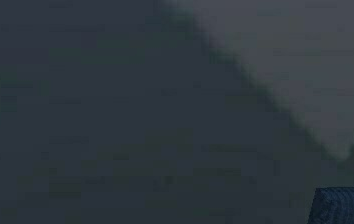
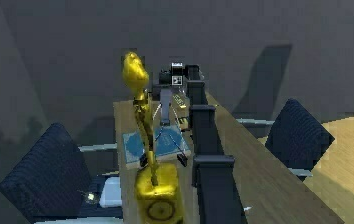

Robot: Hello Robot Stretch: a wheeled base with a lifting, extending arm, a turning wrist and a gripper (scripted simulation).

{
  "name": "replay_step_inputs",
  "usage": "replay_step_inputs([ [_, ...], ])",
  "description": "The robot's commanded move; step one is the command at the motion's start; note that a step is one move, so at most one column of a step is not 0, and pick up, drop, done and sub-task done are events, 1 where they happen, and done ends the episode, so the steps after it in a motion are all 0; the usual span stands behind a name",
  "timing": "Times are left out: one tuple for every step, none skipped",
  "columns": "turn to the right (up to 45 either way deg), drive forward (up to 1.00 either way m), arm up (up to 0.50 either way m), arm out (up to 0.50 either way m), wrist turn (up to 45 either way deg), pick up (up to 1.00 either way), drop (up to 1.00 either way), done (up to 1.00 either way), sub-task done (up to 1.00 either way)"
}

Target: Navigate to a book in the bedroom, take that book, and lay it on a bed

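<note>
Grey wall [image 2: 65,50] stands behind a long wooden table [image 2: 260,175] that runs away from us in the arm side view. A dark blue chair [image 2: 45,175] sits at the table's left side and another blue chair [image 2: 300,135] at its right. Near the front of the tabletop we see a tall golden statue [image 2: 137,85] rising upright from a golden base [image 2: 157,200]. Just behind it a flat pale-blue thing [image 2: 148,145] lies on the wood; we cannot tell whether it is the book. A small white flat thing [image 2: 110,192] lies at the table's left edge. The arm [image 2: 213,165] reaches out along the table, ending in white squares [image 2: 175,75], with the gripper [image 2: 173,105] beside them above the tabletop. With things lying behind it, we cannot tell whether it holds anything. In the forward view we face a dark grey wall [image 1: 105,110], with a dark blue chair top [image 1: 345,205] at the lower right corner.
</note>
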Motion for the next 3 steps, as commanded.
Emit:
replay_step_inputs([
  [0.0,0.0,0.0,0.0,45.0,0.0,0.0,0.0,0.0],
  [0.0,0.0,0.0,0.0,45.0,0.0,0.0,0.0,0.0],
  [0.0,0.0,0.0,0.0,12.0,0.0,0.0,0.0,0.0],
])
